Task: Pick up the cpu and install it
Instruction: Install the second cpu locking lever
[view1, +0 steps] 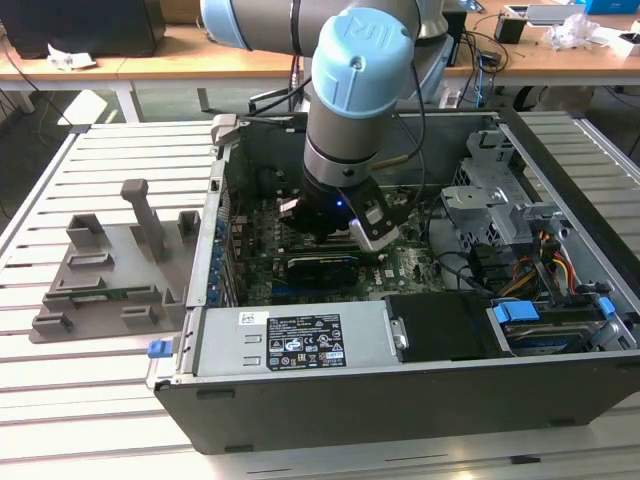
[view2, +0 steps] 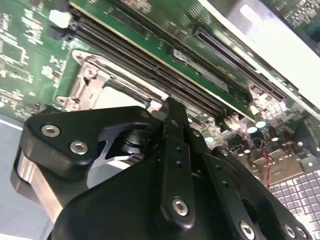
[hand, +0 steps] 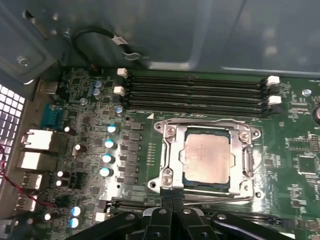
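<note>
The cpu (hand: 207, 157), a dull silver square with a thin dark rim, lies flat inside the metal socket frame (hand: 167, 152) on the green motherboard (hand: 295, 135). My gripper (hand: 172, 194) hovers just beside the socket's edge, its two black fingers pressed together with nothing between them. In the second wrist view the shut gripper (view2: 171, 107) points at the socket, where a pale part of the cpu (view2: 111, 97) shows past the black linkage. In the exterior view the arm (view1: 355, 100) reaches down into the open computer case (view1: 400, 395).
Black memory slots (hand: 195, 92) run along one side of the socket, and capacitors (hand: 107, 150) and rear ports (hand: 37, 142) along another. A grey fixture plate (view1: 105, 270) with upright posts lies at the exterior view's left. Power supply (view1: 290, 340), drive cage (view1: 490, 200) and cables (view1: 545, 265) crowd the case.
</note>
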